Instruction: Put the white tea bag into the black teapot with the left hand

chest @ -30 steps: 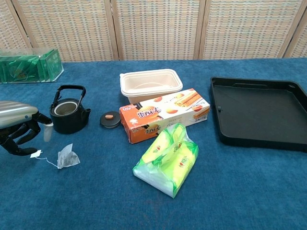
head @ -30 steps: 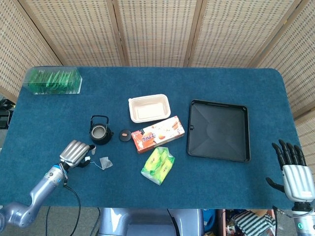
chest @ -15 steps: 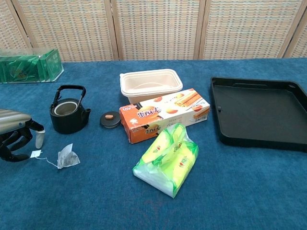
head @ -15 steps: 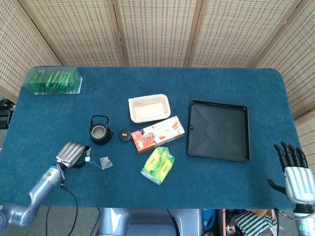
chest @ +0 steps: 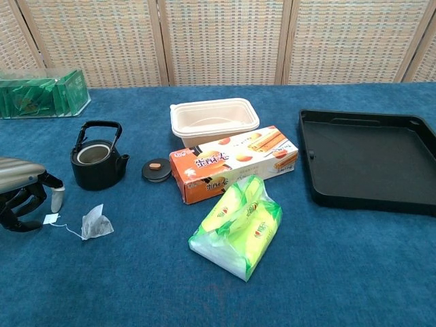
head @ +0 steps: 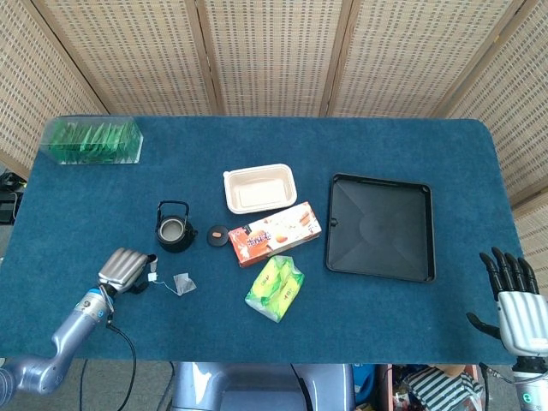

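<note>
The white tea bag (head: 183, 283) (chest: 95, 223) lies flat on the blue cloth in front of the black teapot (head: 173, 228) (chest: 99, 162). Its string runs left to a small paper tag (chest: 51, 219). The teapot stands open, with its lid (chest: 157, 169) lying to its right. My left hand (head: 127, 268) (chest: 24, 187) hovers low at the left edge, fingers curved down just beside the tag and thumb apart, holding nothing. At the table's near right corner my right hand (head: 518, 300) is spread and empty.
An orange snack box (chest: 235, 161), a green tissue pack (chest: 240, 225) and a white container (chest: 214, 117) sit right of the teapot. A black tray (chest: 368, 160) fills the right side. A green box (chest: 41, 94) stands at the far left.
My left hand has drawn back to the left and lowered, away from the teapot; tea bag and tag have stayed put. The right hand has slipped lower in the head view.
</note>
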Robot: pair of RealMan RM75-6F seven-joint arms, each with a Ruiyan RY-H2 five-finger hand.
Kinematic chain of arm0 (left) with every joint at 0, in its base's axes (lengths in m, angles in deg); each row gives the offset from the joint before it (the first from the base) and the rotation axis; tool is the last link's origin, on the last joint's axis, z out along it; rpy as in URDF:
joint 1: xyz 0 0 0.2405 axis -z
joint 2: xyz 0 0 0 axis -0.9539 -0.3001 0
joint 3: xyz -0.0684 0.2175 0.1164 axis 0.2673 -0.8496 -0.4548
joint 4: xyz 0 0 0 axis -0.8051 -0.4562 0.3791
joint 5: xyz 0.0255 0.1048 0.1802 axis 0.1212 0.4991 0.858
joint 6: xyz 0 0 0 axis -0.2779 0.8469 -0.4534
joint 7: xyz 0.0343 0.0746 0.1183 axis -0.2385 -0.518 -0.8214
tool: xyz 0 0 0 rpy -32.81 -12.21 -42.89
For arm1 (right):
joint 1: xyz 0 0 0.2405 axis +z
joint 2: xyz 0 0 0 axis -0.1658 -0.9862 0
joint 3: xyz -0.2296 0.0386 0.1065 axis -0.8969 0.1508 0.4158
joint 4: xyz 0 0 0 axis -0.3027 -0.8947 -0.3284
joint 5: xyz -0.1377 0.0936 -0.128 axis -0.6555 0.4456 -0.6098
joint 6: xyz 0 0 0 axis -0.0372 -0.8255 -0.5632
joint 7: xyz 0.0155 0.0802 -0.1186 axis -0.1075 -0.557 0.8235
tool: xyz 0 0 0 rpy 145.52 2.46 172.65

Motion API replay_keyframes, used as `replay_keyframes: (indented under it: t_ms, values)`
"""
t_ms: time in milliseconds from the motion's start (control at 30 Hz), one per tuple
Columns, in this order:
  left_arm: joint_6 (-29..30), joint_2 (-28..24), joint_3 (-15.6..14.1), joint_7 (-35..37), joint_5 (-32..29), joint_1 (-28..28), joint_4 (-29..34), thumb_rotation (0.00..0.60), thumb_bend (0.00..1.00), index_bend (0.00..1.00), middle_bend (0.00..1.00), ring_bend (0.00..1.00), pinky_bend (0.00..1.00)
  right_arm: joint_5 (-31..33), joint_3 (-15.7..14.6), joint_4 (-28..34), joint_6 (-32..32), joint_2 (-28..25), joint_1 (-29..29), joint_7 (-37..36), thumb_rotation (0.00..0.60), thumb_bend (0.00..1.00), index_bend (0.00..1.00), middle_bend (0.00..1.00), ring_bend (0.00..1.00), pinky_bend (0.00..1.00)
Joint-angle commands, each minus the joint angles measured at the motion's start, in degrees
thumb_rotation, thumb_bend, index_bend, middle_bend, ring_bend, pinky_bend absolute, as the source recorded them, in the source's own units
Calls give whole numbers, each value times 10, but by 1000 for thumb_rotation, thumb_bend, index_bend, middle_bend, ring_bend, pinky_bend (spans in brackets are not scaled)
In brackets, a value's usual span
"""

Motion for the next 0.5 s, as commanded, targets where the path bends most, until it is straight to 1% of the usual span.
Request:
replay_keyframes:
  t_ms: [33,233,500]
  values:
    - [0,1,1,-1,-3,1,-2,600,343,474,773,737,721,1,0,-1,0,0,-1,-1,600,16,96,106,0,90]
    - [-9,4,0,-6,-11,7,-4,600,343,474,773,737,721,2,0,-5,-5,1,-5,-5,600,16,97,106,0,90]
    - [-4,4,-2,-13,-18,9,3,600,343,474,773,737,721,-1,-1,-8,-8,1,-7,-9,600,16,96,106,0,90]
